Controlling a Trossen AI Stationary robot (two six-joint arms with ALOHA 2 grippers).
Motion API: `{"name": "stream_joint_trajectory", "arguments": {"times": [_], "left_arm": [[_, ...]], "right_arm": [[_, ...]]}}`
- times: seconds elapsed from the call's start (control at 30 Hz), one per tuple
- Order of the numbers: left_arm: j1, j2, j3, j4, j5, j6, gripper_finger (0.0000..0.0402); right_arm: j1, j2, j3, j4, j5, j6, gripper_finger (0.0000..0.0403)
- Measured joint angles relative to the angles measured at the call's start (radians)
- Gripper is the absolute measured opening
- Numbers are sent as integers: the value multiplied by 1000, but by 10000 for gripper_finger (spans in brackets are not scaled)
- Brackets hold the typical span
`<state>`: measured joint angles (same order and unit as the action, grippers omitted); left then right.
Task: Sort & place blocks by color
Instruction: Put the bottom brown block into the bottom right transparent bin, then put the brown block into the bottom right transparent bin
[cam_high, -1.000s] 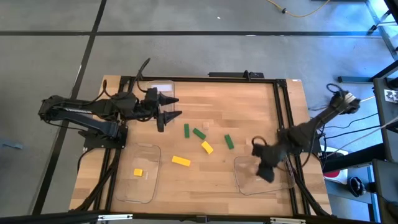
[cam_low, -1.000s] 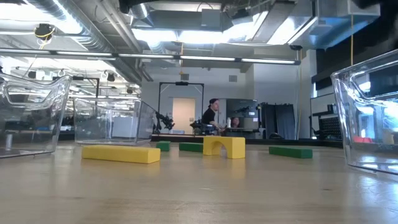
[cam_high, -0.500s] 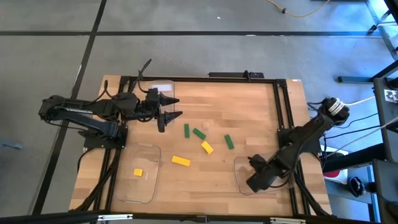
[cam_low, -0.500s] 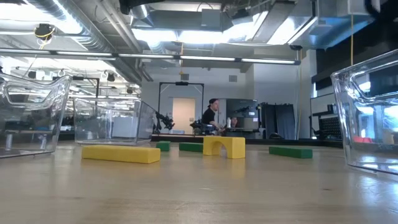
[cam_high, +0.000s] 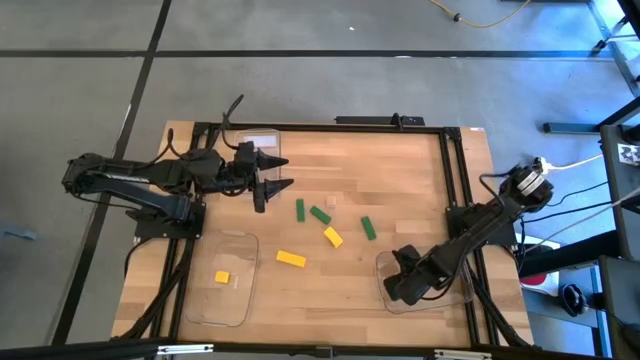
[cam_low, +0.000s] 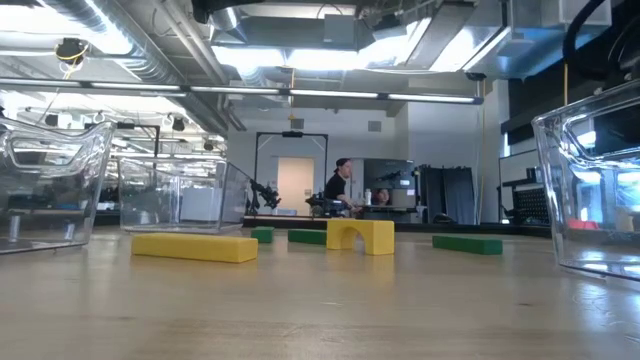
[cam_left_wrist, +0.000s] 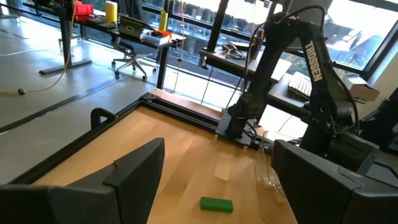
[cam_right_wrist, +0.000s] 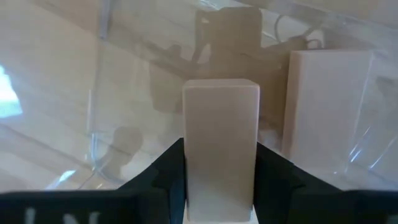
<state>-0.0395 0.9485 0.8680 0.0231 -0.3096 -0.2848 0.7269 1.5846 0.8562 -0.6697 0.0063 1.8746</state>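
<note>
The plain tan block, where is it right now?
The tan block is clamped in the right gripper, low over the clear tray at the table's right front, beside another tan block already in that tray.

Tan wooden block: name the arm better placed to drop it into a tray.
Right. The right gripper already clamps the tan wooden block over the clear plastic tray; the left gripper waits far across the table, open.

— What's on the tabletop (cam_high: 400, 180)?
— Three clear trays (cam_high: 222, 280), one at each near corner and one at the far left. Between them lie loose blocks: three green bars (cam_high: 320, 214), a yellow bar (cam_high: 291, 258) and a yellow arch (cam_high: 333, 237).
</note>
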Motion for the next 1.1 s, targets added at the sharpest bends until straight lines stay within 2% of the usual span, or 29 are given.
{"name": "stream_joint_trajectory", "arguments": {"times": [0.27,0.5,0.63,0.93,1.0,1.1], "left_arm": [[0,0,0,0,0,0,292],[0,0,0,0,-1,0,292],[0,0,0,0,-1,0,292],[0,0,0,2,0,-2,292],[0,0,0,3,2,-22,292],[-1,0,0,7,14,-42,292]], "right_arm": [[0,12,0,0,0,1,135],[0,10,0,-6,-4,-7,282],[0,-28,0,-12,-13,-74,331],[3,-320,0,-93,-33,-284,337],[-1,-390,0,-73,30,-337,337],[-34,-475,0,-29,187,-437,336]]}}
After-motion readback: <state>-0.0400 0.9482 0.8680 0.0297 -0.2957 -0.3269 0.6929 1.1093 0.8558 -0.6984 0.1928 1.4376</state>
